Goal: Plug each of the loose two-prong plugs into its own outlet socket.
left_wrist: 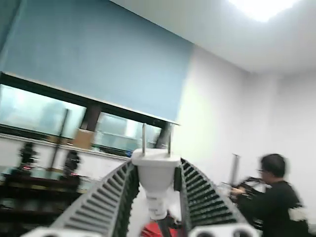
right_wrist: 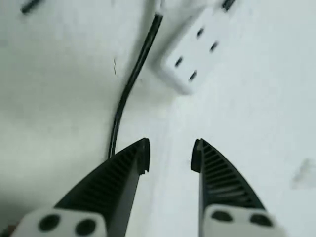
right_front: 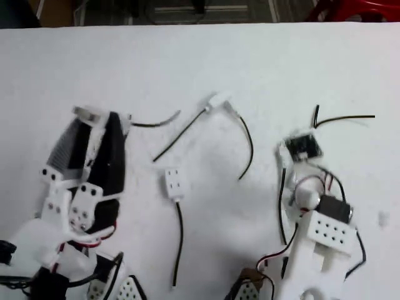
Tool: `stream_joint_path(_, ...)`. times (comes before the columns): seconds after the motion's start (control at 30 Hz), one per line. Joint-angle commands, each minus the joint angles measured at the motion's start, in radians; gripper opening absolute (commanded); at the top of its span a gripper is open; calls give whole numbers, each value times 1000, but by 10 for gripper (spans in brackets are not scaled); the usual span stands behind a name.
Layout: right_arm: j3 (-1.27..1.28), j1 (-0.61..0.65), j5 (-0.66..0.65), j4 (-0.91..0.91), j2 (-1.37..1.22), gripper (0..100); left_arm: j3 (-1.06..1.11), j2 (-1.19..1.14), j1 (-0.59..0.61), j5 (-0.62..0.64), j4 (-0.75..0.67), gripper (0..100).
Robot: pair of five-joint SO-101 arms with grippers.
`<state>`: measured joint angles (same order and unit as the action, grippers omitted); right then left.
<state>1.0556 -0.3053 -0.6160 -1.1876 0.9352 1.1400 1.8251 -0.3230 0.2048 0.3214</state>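
Note:
My left gripper point(right_front: 94, 115) at the table's left is shut on a white two-prong plug point(left_wrist: 155, 160). It is lifted, with the prongs pointing away from the fingers, and its black cable point(right_front: 156, 122) trails to the right. A second white plug point(right_front: 219, 101) lies loose at mid-table with thin black wires. A white outlet socket point(right_front: 174, 182) lies below it, with a cable running toward the front edge. My right gripper point(right_wrist: 170, 153) hangs open over the table at the right point(right_front: 300, 147). It is just short of a white outlet socket point(right_wrist: 190, 54) with its black cable point(right_wrist: 128, 84).
More black wire point(right_front: 344, 117) lies beyond the right arm. The white table point(right_front: 187, 56) stretches bare to its far edge, with a dark floor and a red chair behind it.

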Motion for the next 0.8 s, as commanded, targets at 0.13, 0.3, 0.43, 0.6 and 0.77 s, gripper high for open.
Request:
stream_joint_path(0.13, -529, 275, 137, -194, 16, 152, 75, -1, -170, 2, -2, 22)
stream_joint_path(0.3, -891, 418, 137, -232, 16, 152, 126, -1, -174, 6, -5, 22)
stream_joint_path(0.43, -1099, 593, 135, -263, 13, 151, 130, -1, -176, 6, -5, 22)
stream_joint_path(0.6, -1237, 877, 132, -303, 7, 122, 153, -1, -260, 0, -5, 22)
stream_joint_path(0.77, -1269, 1173, 127, -262, 7, 25, 163, -1, -303, -2, -5, 22)
